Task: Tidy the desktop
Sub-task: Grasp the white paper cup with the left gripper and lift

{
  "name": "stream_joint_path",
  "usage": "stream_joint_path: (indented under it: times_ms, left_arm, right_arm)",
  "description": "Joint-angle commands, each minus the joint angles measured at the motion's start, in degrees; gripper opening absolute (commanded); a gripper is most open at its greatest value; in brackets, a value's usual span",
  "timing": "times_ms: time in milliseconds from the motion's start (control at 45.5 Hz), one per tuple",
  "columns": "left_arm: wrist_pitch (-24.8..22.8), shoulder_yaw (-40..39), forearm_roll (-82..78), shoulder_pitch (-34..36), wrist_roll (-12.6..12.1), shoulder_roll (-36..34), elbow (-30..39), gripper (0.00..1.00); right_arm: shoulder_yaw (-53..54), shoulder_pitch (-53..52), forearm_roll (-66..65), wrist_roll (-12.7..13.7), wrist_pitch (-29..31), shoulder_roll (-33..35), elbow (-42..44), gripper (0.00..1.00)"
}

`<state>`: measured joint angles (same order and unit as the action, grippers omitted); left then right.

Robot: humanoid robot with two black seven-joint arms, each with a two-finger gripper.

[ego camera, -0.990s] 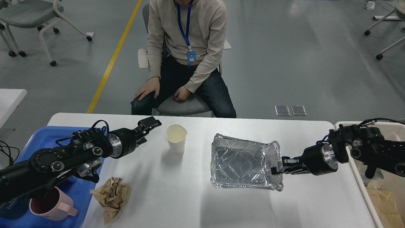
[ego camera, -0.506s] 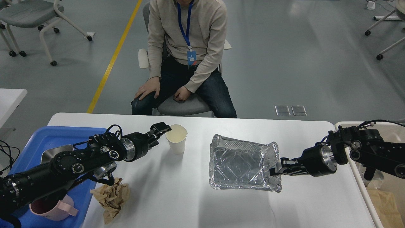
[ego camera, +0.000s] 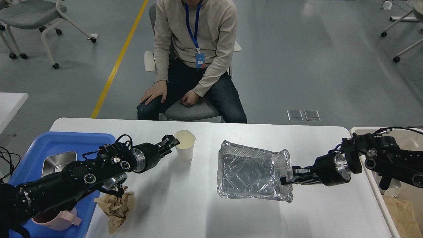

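Note:
The white desktop (ego camera: 185,211) holds a white paper cup (ego camera: 185,147) and a crumpled brown paper (ego camera: 115,206). My left gripper (ego camera: 172,141) reaches in from the left. Its fingers look slightly apart at the cup's left rim, and the cup stands upright and undeformed. My right gripper (ego camera: 287,178) comes in from the right and is shut on a crumpled foil tray's right rim. The tray is held tilted above the desktop.
A blue plastic tray (ego camera: 66,140) at the left edge holds a metal container (ego camera: 57,162) and a pink mug (ego camera: 57,221). A white bin (ego camera: 376,188) stands at the right edge. A seated person (ego camera: 195,66) faces the far side of the table.
My left gripper has moved slightly right and down to the cup's rim. My right gripper has shifted the foil tray slightly left and nearer.

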<state>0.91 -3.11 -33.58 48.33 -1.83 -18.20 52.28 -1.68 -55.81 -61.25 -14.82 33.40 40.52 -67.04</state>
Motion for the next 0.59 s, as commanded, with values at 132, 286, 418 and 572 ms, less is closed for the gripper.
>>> stream_joint_path:
  times_ms: [132, 286, 418, 572]
  left_arm:
    - [-0.29, 0.04, 0.01, -0.26, 0.07, 1.41, -1.21, 0.32]
    - [-0.47, -0.05, 0.01, -0.34, 0.07, 1.5, -1.83, 0.32]
    - [-0.38, 0.04, 0.79, -0.34, 0.07, 2.11, -2.18, 0.25]
    - [-0.38, 1.09, 0.88, -0.26, 1.3, 2.73, -2.36, 0.1]
  right_arm:
    - [0.01, 0.09, 0.08, -0.03, 0.0, 0.0, -0.37, 0.0]
    - [-0.08, 0.09, 0.08, -0.03, 0.0, 0.09, -0.98, 0.0]
    - [-0.34, 0.18, 0.26, -0.03, 0.17, 0.0, -0.98, 0.0]
    - [-0.78, 0.18, 0.26, -0.03, 0.17, 0.0, -0.98, 0.0]
